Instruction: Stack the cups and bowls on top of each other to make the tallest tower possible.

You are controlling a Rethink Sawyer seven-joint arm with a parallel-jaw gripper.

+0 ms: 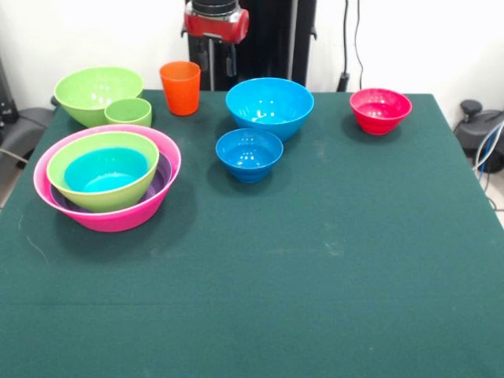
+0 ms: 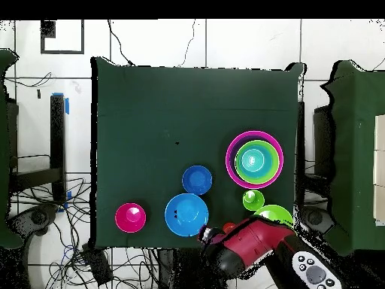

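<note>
The tower stands at the table's left: a wide pink bowl holds a purple bowl, a lime green bowl and a blue bowl, nested. The orange cup stands upright at the far edge. The small light green cup stands against a large lime green bowl. A large blue bowl, a small blue bowl and a red bowl stand apart. My gripper hangs just inside the far edge, right of the orange cup, holding nothing.
The dark green table stretches toward the camera in the front view. Cables and equipment lie off both sides. The red arm lies over the table's edge beside the large green bowl.
</note>
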